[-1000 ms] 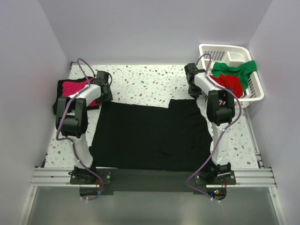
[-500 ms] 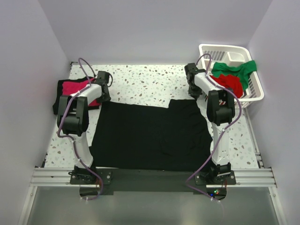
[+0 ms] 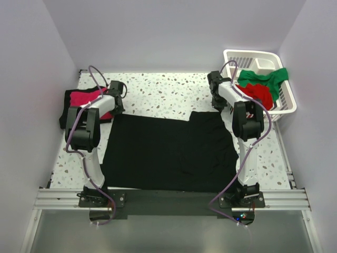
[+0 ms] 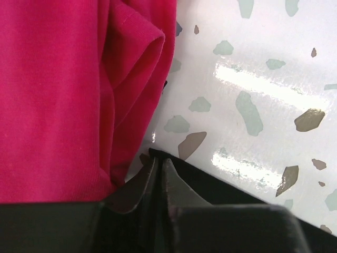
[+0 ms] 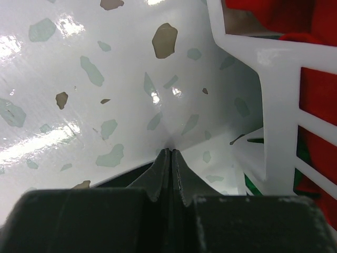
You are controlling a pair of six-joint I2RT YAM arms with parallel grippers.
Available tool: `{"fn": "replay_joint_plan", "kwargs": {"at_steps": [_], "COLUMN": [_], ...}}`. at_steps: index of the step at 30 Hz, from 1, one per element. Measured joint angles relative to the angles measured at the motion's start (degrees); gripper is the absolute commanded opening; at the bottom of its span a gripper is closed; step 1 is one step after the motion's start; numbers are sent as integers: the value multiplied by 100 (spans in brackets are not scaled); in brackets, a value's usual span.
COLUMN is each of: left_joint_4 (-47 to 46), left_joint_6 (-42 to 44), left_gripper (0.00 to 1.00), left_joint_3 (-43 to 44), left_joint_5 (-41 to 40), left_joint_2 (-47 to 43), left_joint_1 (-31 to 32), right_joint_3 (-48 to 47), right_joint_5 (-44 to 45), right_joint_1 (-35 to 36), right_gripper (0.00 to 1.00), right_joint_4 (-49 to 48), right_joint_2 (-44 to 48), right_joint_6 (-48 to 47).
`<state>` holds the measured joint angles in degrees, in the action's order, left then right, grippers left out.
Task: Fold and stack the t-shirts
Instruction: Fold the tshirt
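Observation:
A black t-shirt [image 3: 168, 153] lies spread flat in the middle of the table. My left gripper [image 3: 117, 109] is at its far left corner, and in the left wrist view it [image 4: 156, 155] is nearly shut, with black cloth [image 4: 221, 187] at the tips. My right gripper [image 3: 217, 107] is at the shirt's far right edge. In the right wrist view it [image 5: 169, 153] is shut, with black cloth [image 5: 124, 176] running up to its left finger. A folded magenta t-shirt [image 3: 81, 98] [image 4: 52, 95] lies on a folded black one [image 3: 67, 115] at the far left.
A white slatted basket [image 3: 284, 105] [image 5: 274, 58] stands at the far right, close to the right gripper. It holds a red t-shirt [image 3: 258, 94] [image 5: 316, 95] and a green t-shirt [image 3: 266, 77]. The side walls stand close to the table's edges.
The left gripper has nearly closed at the shirt's far left corner. The right arm and the shirts look unchanged.

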<state>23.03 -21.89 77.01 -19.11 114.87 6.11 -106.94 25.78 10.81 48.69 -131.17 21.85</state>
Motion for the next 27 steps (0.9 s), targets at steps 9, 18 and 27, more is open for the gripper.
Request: {"fn": "replay_joint_plan", "kwargs": {"at_steps": [9, 18, 27], "left_joint_4": [-26, 0, 323], "left_joint_6": [24, 61, 160], "left_gripper": [0, 0, 0], "left_joint_3": [-7, 50, 787], "left_joint_5": [4, 181, 367], "left_joint_2": [0, -2, 188], "left_joint_1": [2, 2, 2], "right_joint_3": [-153, -1069, -2538], "right_joint_5": [-114, -142, -356], "right_joint_1": [-7, -83, -291], "right_gripper": [0, 0, 0], "right_joint_4": [138, 289, 461], "right_joint_2": [0, 0, -243], "right_joint_6": [-2, 15, -26]}}
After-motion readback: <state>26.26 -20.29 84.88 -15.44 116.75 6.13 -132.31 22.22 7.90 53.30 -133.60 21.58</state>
